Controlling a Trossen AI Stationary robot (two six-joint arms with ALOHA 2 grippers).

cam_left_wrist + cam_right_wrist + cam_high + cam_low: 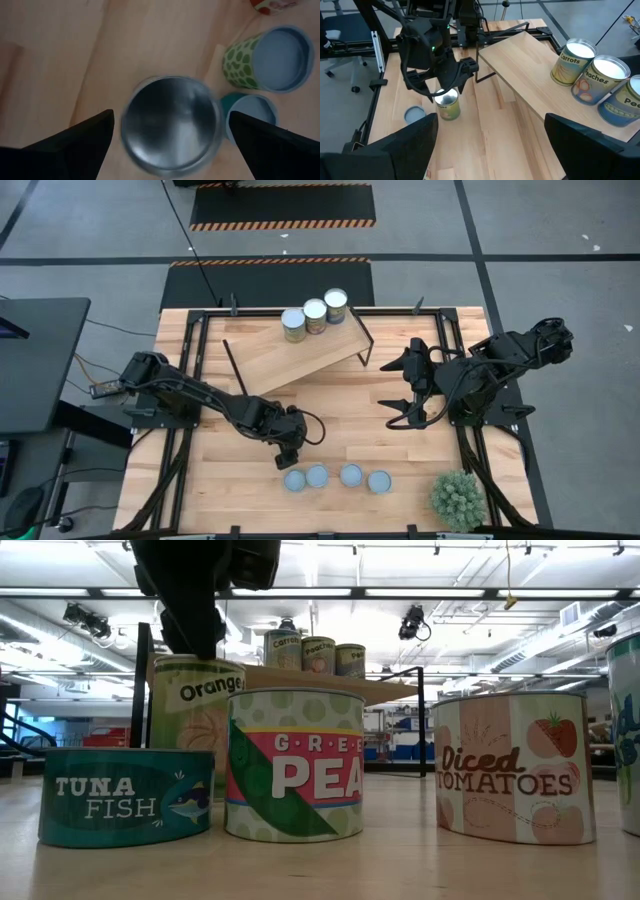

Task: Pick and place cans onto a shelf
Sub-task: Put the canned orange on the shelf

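The left gripper [288, 452] hangs low centre in the high view, its fingers spread to either side of the orange can [447, 104] and, as far as the left wrist view shows, not yet touching it. The can stands on the table [340, 420] just above the row of short cans. It is a stiff metal cylinder with a smooth paper label, probably slippery, so the mid-wall looks the best hold. Readable labels: "Orange", "TUNA FISH" [125, 797], "GREEN PEA" [294, 777], "Diced TOMATOES" [515, 778]. Three cans marked Carrots, Peaches and Peas stand on the shelf [290, 355] at upper centre. The right gripper [405, 390] waits spread at centre right.
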